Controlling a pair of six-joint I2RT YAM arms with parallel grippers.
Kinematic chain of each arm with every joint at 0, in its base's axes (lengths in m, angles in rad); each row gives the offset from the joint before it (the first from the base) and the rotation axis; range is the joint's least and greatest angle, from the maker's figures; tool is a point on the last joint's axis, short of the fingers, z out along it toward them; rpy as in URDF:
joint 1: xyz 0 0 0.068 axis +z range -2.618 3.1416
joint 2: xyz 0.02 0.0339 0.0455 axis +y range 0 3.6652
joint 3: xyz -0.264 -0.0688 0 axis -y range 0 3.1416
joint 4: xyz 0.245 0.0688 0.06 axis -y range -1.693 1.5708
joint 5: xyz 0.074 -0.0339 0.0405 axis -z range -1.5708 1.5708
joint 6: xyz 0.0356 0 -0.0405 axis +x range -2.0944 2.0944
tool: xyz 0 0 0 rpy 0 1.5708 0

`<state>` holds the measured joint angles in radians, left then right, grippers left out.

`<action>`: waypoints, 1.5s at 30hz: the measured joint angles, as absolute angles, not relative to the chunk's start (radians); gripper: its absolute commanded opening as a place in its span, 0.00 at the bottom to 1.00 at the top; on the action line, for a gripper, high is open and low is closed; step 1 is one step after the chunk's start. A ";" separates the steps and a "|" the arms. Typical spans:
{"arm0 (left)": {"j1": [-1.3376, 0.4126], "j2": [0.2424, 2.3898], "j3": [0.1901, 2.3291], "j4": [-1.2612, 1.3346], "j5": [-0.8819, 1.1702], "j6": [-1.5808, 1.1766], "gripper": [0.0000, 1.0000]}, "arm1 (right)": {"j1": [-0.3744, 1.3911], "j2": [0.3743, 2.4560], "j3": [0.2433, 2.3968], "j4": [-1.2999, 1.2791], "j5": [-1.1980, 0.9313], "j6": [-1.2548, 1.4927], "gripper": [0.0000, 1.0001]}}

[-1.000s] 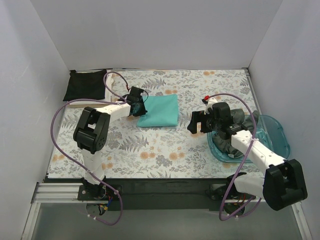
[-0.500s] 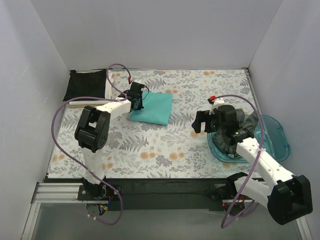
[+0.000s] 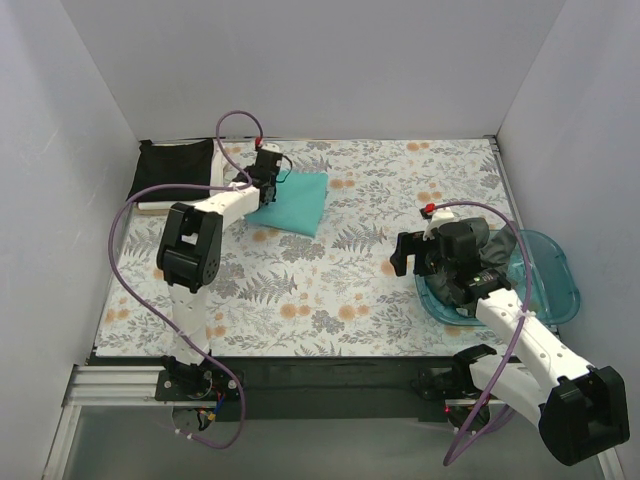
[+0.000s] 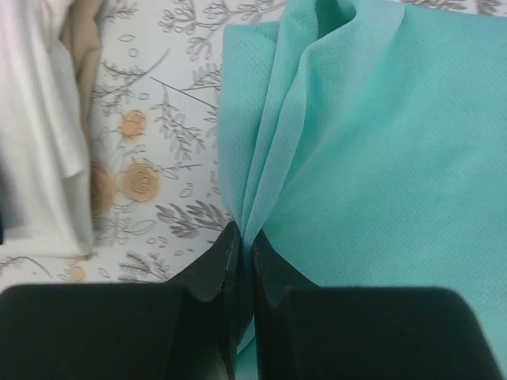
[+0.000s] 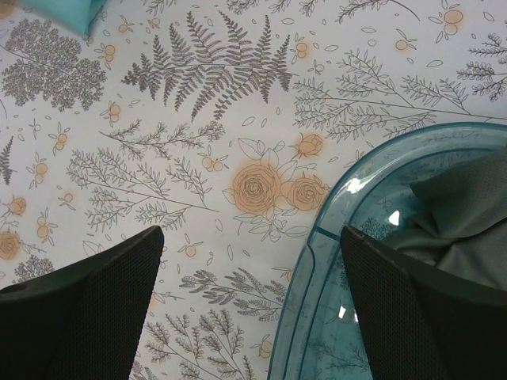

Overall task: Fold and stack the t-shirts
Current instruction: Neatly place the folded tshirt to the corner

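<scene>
The left arm (image 3: 225, 205) and right arm (image 3: 520, 320) share white links, bulky black joints and looping purple cables (image 3: 238, 113). The right gripper (image 5: 252, 237) has black textured fingers (image 5: 87, 309).

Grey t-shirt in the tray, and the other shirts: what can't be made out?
Grey t-shirt: right wrist view, cut by frame edge; top view, partly under right arm.
Teal t-shirt: left wrist view, pinched edge hidden inside the left tool.
White t-shirt: mostly under the black t-shirt, top view.

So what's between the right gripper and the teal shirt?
Just bare flowery tablecloth between the right gripper and teal shirt, in the top view.
</scene>
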<state>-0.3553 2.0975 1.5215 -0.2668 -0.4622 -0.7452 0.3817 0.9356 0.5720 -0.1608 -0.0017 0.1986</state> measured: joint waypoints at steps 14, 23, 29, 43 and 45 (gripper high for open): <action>-0.203 2.053 1.548 -0.232 -0.502 -0.536 0.00 | 0.382 0.943 0.572 -0.161 0.002 0.199 0.98; -0.205 1.997 1.615 -0.199 -0.536 -0.426 0.00 | 0.382 0.942 0.572 -0.161 0.028 0.199 0.98; -0.183 1.972 1.643 -0.195 -0.555 -0.365 0.00 | 0.382 0.942 0.572 -0.161 0.041 0.199 0.98; -0.128 1.922 1.708 -0.194 -0.563 -0.307 0.00 | 0.382 0.952 0.572 -0.161 0.047 0.199 0.98; -0.126 1.915 1.710 -0.192 -0.564 -0.307 0.00 | 0.382 0.952 0.572 -0.161 0.046 0.199 0.98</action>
